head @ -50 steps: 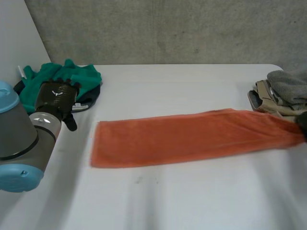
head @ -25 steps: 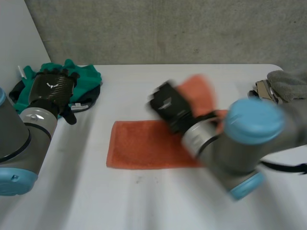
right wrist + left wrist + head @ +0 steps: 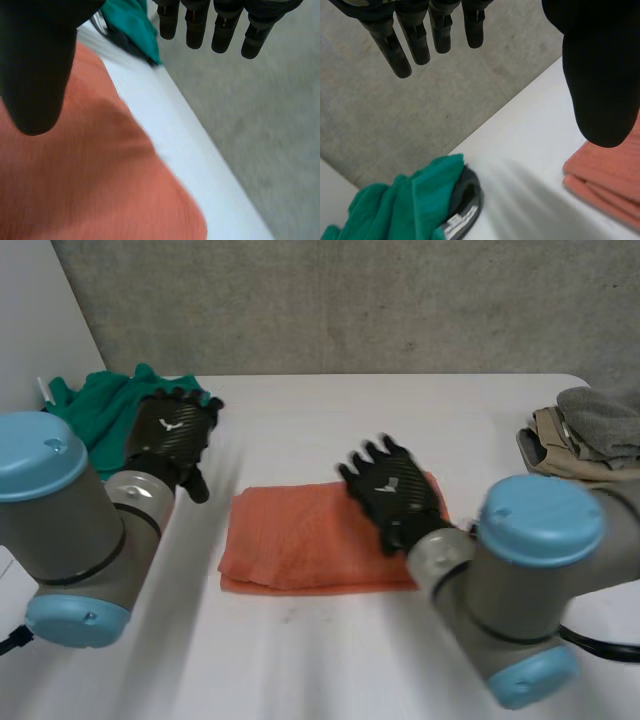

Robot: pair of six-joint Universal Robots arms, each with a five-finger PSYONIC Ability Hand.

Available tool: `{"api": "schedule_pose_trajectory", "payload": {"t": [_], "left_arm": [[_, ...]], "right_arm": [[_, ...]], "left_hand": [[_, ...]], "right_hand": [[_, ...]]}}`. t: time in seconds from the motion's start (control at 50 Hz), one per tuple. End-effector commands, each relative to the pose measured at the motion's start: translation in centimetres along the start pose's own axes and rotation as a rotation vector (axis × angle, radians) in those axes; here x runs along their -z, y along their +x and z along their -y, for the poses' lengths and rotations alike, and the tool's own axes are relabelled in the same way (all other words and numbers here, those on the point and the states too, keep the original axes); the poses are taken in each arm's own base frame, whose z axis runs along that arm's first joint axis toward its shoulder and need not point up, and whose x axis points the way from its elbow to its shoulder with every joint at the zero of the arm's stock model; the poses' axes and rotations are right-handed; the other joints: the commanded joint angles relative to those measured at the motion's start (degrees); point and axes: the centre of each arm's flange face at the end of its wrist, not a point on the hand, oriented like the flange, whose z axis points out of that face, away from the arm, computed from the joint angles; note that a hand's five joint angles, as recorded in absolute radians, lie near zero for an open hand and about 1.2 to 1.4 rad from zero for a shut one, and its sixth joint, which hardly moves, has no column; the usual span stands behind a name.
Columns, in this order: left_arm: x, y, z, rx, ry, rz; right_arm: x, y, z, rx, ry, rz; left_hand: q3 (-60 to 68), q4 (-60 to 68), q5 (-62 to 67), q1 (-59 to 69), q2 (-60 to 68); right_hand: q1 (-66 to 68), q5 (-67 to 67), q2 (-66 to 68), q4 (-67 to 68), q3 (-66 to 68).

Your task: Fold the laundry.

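Towel (image 3: 290,540) lies on table (image 3: 330,670) between left heap (image 3: 90,405) and right heap (image 3: 595,430).

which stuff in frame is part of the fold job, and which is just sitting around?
In the job:
orange towel, folded, mid-table
right hand, open, over it
left hand, open, between towel and green cloth

Lying about (maybe more laundry, in neither hand):
green cloth, table's left end
grey and beige clothes, right end

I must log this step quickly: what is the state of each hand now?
Left hand: open, fingers straight, holding nothing.
Right hand: open, fingers straight, over the orange towel, holding nothing.
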Motion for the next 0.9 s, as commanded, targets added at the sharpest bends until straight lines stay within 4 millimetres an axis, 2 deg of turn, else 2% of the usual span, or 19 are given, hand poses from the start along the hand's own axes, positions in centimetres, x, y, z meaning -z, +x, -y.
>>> {"api": "schedule_pose_trajectory", "payload": {"t": [0.02,0.04,0.1,0.14,0.16,0.24,0.28,0.32,0.34,0.4,0.42,0.5,0.56,0.62,0.64,0.72,0.8,0.82,0.9], "left_arm": [[1.5,4.1,1.7,-0.004,0.071,-0.132],[1.5,4.4,1.5,-0.005,0.067,-0.137],[1.4,5.3,0.9,-0.011,0.053,-0.159],[1.4,5.3,0.8,-0.010,0.048,-0.160],[1.4,5.3,0.8,-0.010,0.048,-0.158],[1.6,4.8,0.8,-0.009,0.044,-0.145],[1.7,4.2,1.4,-0.006,0.056,-0.128],[1.7,3.1,1.8,-0.001,0.064,-0.100],[1.7,2.7,1.9,0.000,0.065,-0.089],[1.5,1.0,1.9,0.008,0.059,-0.044],[1.5,0.7,1.9,0.010,0.058,-0.037],[1.6,-0.4,1.6,0.031,0.046,-0.007],[1.5,-0.8,1.2,0.061,0.029,0.001],[1.5,-0.8,1.0,0.084,0.024,-0.003],[1.6,-0.7,1.0,0.087,0.023,-0.007],[1.7,-0.3,1.2,0.095,0.028,-0.018],[2.1,0.6,2.2,0.116,0.060,-0.046],[2.2,0.9,2.6,0.119,0.073,-0.057],[2.7,2.6,4.2,0.134,0.119,-0.105]], "right_arm": [[1.8,2.5,-6.6,-0.080,-0.277,-0.006],[1.9,2.7,-7.7,-0.082,-0.312,-0.013],[1.9,3.1,-9.2,-0.084,-0.369,-0.016],[1.8,3.8,-10.1,-0.052,-0.404,-0.041],[1.7,4.1,-10.3,-0.037,-0.407,-0.056],[0.3,6.3,-9.4,0.046,-0.334,-0.159],[-0.9,7.1,-7.5,0.098,-0.241,-0.202],[-1.4,7.0,-5.6,0.127,-0.169,-0.215],[-1.8,5.4,-2.8,0.151,-0.064,-0.185],[-1.9,1.6,1.1,0.175,0.098,-0.084],[-1.6,-1.5,2.4,0.183,0.178,0.020],[-1.1,-8.0,1.8,0.194,0.270,0.280],[-1.2,-9.4,0.9,0.195,0.268,0.339],[-2.2,-8.4,1.0,0.177,0.209,0.257],[-2.4,-7.9,1.1,0.165,0.183,0.217],[-2.4,-5.3,2.0,0.015,0.107,0.082],[-1.6,-0.6,3.4,-0.256,0.128,0.031],[-1.1,1.2,3.7,-0.356,0.131,0.020],[-0.2,4.8,3.5,-0.508,0.121,-0.031]], "left_hand": [[-2.2,-1.7,-2.9,-1.4,-1.9],[-2.2,-1.7,-2.9,-1.4,-1.9],[-2.2,-1.6,-2.9,-1.3,-1.8],[-2.2,-1.6,-2.9,-1.3,-1.8],[-2.2,-1.7,-2.9,-1.4,-1.9],[-2.2,-1.6,-2.9,-1.3,-1.8],[-2.2,-1.6,-2.9,-1.3,-1.8],[-2.0,-1.5,-2.7,-1.2,-1.7],[-2.0,-1.5,-2.7,-1.2,-1.7],[-2.2,-1.6,-2.9,-1.3,-1.8],[-2.0,-1.5,-2.7,-1.2,-1.7],[-1.7,-1.1,-2.3,-0.8,-1.3],[-1.5,-1.0,-2.2,-0.7,-1.2],[-1.5,-1.0,-2.2,-0.7,-1.2],[-1.4,-0.8,-2.0,-0.5,-1.0],[-1.4,-0.8,-2.0,-0.5,-1.0],[-1.2,-0.6,-1.8,-0.3,-0.8],[-1.0,-0.5,-1.7,-0.2,-0.7],[-1.0,-0.5,-1.7,-0.2,-0.7]], "right_hand": [[1.9,2.2,2.5,2.5,2.5],[8.3,8.5,8.8,8.8,8.9],[16.4,16.6,16.9,16.9,17.0],[58.8,59.0,59.3,59.3,59.4],[66.9,67.2,67.4,67.4,67.5],[67.0,67.2,67.5,67.5,67.6],[67.0,67.2,67.5,67.5,67.6],[67.0,67.2,67.5,67.5,67.6],[67.0,67.2,67.5,67.5,67.6],[67.0,67.2,67.5,67.5,67.6],[67.0,67.2,67.5,67.5,67.6],[67.0,67.2,67.5,67.5,67.6],[67.0,67.2,67.5,67.5,67.6],[2.5,2.7,3.0,3.0,3.1],[-3.0,-2.8,-2.5,-2.5,-2.4],[-3.0,-2.8,-2.5,-2.5,-2.4],[-3.0,-2.8,-2.5,-2.5,-2.4],[-3.0,-2.8,-2.5,-2.5,-2.4],[-3.0,-2.8,-2.5,-2.5,-2.4]]}}
